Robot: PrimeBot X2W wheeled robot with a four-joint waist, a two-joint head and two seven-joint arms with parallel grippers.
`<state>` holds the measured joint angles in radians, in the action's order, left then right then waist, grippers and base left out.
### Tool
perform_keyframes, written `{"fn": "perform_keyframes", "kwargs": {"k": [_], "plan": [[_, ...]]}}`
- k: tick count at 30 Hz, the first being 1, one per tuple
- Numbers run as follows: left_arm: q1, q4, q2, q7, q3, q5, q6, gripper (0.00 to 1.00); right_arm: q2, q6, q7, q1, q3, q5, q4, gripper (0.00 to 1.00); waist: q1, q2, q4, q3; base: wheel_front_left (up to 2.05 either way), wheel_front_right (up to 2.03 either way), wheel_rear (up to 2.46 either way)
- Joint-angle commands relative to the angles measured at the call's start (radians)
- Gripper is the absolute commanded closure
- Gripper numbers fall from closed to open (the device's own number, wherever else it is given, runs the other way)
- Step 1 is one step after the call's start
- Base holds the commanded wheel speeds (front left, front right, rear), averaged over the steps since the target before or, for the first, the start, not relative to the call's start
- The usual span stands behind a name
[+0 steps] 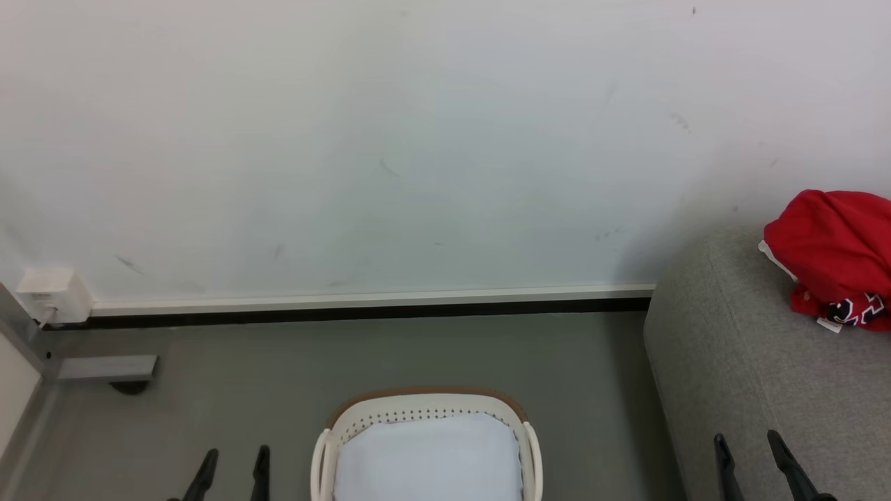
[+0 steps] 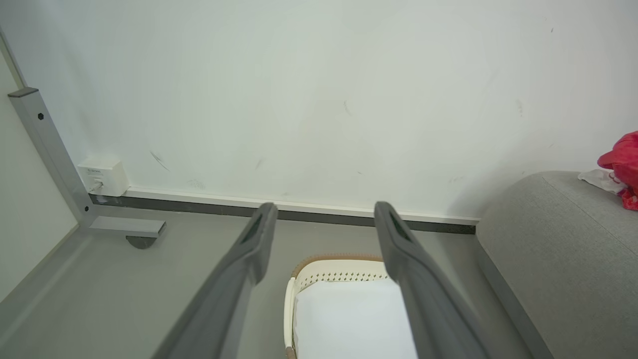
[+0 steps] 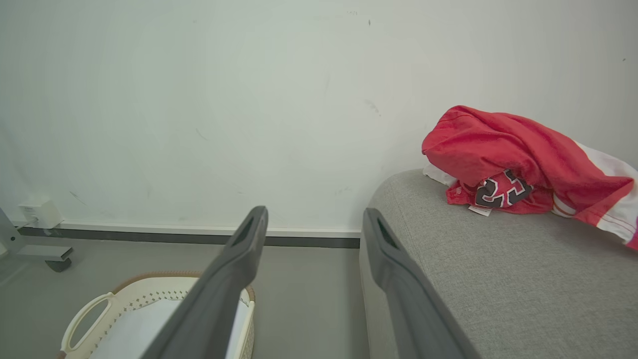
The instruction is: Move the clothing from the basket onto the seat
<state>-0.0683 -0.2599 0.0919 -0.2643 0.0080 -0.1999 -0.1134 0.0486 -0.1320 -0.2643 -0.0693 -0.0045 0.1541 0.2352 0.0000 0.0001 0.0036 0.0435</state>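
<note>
- red clothing sits in a loose heap on the grey seat near the wall, looking let fall rather than folded.
- basket stands on the floor beside the seat, holding just its white liner; the job seems done.
- left claw and right claw are spread wide, both empty.

At the right of the frame the clothing is bright red with white bands and black-and-white lettering, on the mottled grey weave of the seat. At lower centre the basket is cream-white, dotted with dark perforations, brown along its rim, with a plain white liner. The floor is grey.
</note>
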Motion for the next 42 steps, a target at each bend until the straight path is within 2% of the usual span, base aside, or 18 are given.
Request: {"fn": "perform_keyframes", "kwargs": {"k": [1, 18, 19, 22, 42], "plan": [[-0.009, 0.002, -0.004, 0.0, 0.01, 0.012, -0.004, 0.0, 0.004, 0.002, 0.0, 0.003, -0.004, 0.007, 0.006, 0.0, 0.0, -0.0001, 0.002, -0.002, 0.0, 0.0, 0.0], [-0.006, 0.001, -0.027, 0.0, 0.053, 0.033, -0.016, 0.0, 0.004, 0.003, 0.0, 0.011, 0.004, 0.014, 0.018, 0.0, 0.0, -0.0001, 0.0, -0.005, 0.0, 0.0, 0.0], [-0.002, -0.002, -0.027, 0.0, 0.049, 0.022, -0.018, 1.0, -0.001, 0.0, 0.0, 0.004, 0.004, 0.008, 0.019, 1.0, 0.0, -0.0001, 0.0, -0.005, 0.0, 0.0, 0.0], [-0.004, -0.03, -0.034, 0.002, 0.046, 0.019, -0.018, 1.0, -0.007, 0.0, 0.001, -0.007, 0.004, 0.01, 0.044, 1.0, 0.0, -0.0001, 0.0, -0.005, 0.0, 0.0, 0.0], [0.044, -0.018, -0.035, 0.096, 0.063, -0.332, -0.018, 1.0, -0.004, 0.0, 0.094, 0.042, -0.024, 0.366, 0.033, 1.0, 0.0, -0.0001, 0.0, -0.012, 0.0, 0.0, 0.0]]}}
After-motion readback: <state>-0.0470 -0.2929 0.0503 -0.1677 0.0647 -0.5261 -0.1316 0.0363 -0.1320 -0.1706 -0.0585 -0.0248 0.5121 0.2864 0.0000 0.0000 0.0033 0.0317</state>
